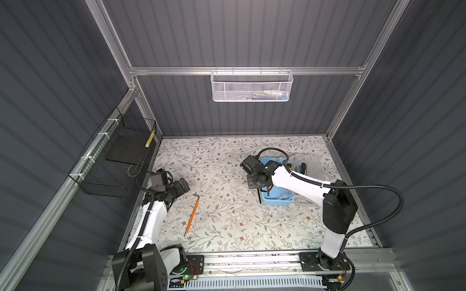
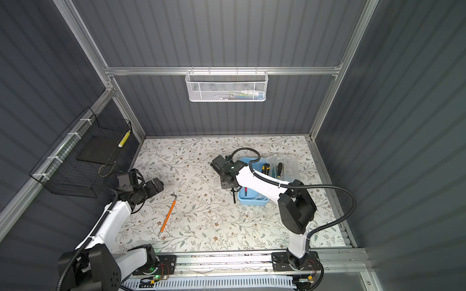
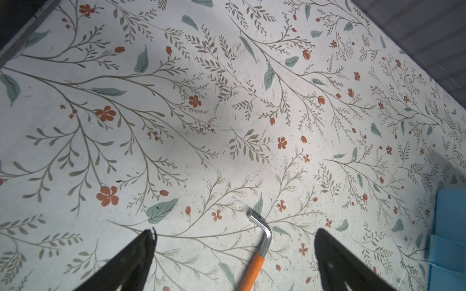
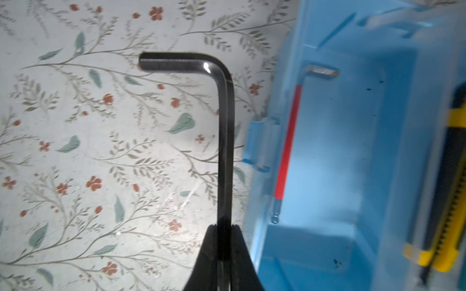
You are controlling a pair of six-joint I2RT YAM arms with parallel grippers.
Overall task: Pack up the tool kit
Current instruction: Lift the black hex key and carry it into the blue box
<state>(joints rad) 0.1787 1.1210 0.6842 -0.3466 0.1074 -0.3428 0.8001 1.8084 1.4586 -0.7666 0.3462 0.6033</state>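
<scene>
Nearest on the pale, flower-printed surface [image 1: 227,221] lay a slim L-shaped hex key [image 1: 193,214] with a bare steel bend and an orange sleeve on its long arm. The left tool [image 3: 235,233] hovered just beyond that bend, its two black wedge-shaped fingers spread wide and gripping nothing.

Further in and to the right, the right tool [image 4: 224,228] was pinched together on the long arm of a glossy black hex key [image 4: 225,141]. The key hung just outside the wall of the light-blue plastic box [image 1: 276,201], its short arm pointing away from the box; whether its end touched the surface was unclear. Inside the smooth, rectangular box lay a red-sleeved hex key [image 4: 288,143] against the wall (thin, with a ball end) and a ribbed yellow-and-black handle [image 4: 451,201] at the opposite side. A clear lid [image 1: 311,163] seemed to lie open beyond the box.

A black wire basket [image 1: 113,161] hung on the left wall, and a white mesh basket [image 1: 252,87] on the far rail.
</scene>
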